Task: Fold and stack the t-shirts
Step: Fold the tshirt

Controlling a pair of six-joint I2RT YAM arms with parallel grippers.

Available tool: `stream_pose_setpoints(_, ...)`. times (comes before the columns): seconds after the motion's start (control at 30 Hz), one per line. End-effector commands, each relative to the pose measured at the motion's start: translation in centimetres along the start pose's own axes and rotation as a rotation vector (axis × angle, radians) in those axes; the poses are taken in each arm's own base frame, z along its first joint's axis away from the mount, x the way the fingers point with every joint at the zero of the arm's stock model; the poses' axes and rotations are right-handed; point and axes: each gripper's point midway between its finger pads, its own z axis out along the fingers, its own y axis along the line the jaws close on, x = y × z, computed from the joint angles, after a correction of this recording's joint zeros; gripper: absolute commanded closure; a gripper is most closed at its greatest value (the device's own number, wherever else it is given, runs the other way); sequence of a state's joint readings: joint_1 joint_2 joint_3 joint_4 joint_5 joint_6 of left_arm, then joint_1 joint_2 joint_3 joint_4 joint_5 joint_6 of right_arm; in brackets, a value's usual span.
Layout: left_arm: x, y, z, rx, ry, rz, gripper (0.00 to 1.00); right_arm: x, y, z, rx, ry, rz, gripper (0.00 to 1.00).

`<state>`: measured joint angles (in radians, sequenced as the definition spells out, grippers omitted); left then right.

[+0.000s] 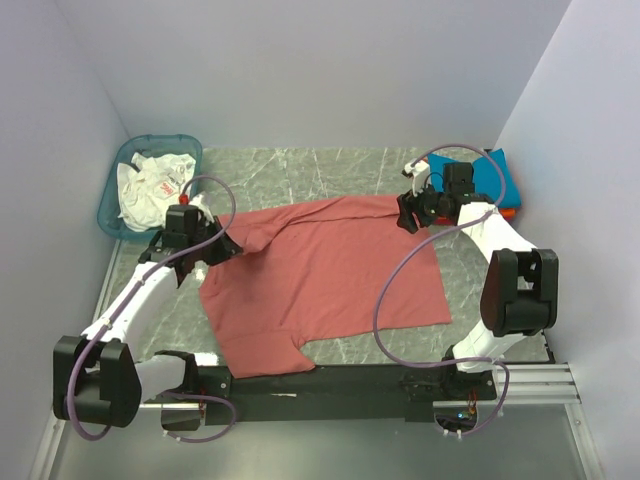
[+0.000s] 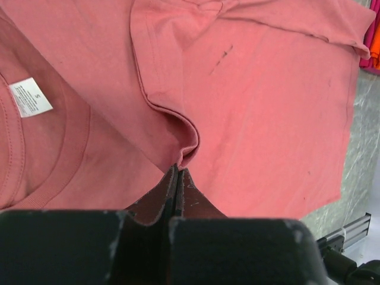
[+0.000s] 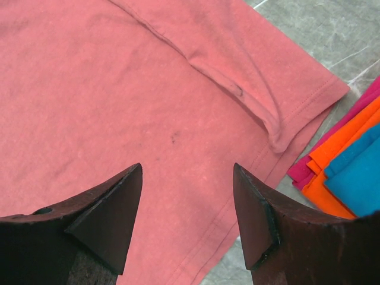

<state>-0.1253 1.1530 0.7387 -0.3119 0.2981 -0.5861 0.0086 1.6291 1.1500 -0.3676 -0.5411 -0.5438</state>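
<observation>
The large dusty-red t-shirt [image 1: 320, 275] lies spread on the table, with its left part folded over. In the left wrist view it fills the frame [image 2: 267, 119], and its white neck label [image 2: 29, 97] shows at the left. My left gripper [image 1: 215, 250] is shut, with a fold of the shirt's hem pinched at its tips [image 2: 178, 170]. My right gripper [image 1: 410, 215] is open and empty just above the shirt's far right part [image 3: 187, 169]. The folded teal-blue shirt [image 1: 480, 172] lies on the orange one [image 3: 341, 157] at the back right.
A translucent teal basket [image 1: 112, 205] with white cloth [image 1: 150, 185] in it stands at the back left. A magenta folded piece [image 3: 309, 169] lies under the orange shirt. Grey walls close in on three sides. The black mounting rail [image 1: 330, 380] runs along the near edge.
</observation>
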Motion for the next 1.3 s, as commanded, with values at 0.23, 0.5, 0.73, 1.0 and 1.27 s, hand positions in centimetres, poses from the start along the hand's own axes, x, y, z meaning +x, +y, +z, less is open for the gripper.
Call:
stream_pose_setpoints(0.23,1.3,-1.0,-0.6,0.009,0.031,-0.021,1.0,-1.2,0.3,-1.3,0.011,-0.047,-0.018,0.31)
stream_pose_setpoints(0.5,6.3,-0.5,0.5,0.003,0.265,-0.085,0.71,-1.3,0.3,-1.3,0.01,-0.051,-0.017,0.31)
stream_pose_setpoints(0.73,1.2,-0.5,-1.7,-0.119,0.075,0.05,0.29,-1.5,0.5,-1.7,0.014,-0.059,-0.025,0.31)
stream_pose_setpoints(1.0,-2.3,-1.5,4.0,-0.112,0.099,0.062,0.32,-1.7,0.9,-2.0,-0.005,-0.06,-0.018,0.31)
stream_pose_setpoints(1.27,-4.3,0.0,9.6,-0.209,0.144,0.046,0.4,-1.4,1.8,-2.7,-0.014,-0.063,-0.03,0.31)
